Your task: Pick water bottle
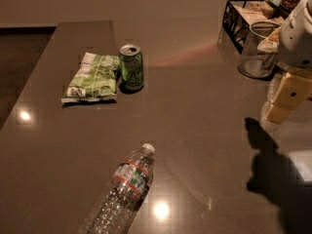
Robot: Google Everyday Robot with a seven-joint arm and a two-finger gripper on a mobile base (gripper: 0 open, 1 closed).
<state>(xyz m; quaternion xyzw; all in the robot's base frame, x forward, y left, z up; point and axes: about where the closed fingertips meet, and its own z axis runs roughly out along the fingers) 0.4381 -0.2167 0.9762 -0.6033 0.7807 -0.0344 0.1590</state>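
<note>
Jaws: at 3 o'clock over the bench (195, 106), apart; water bottle (124, 191) lying at 6 o'clock, cap toward 1; step: approach, bottle not yet reached; next: travel toward 8 o'clock, descend, straddle ribbed body

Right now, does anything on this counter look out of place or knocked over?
The water bottle lies on its side in the foreground instead of standing; the green can behind it stands upright. The gripper hangs at the right, apart from both.

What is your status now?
Tool at right, apart from bottle. Bottle lies on its side, near front. Can and bag farther back, not between.
</note>
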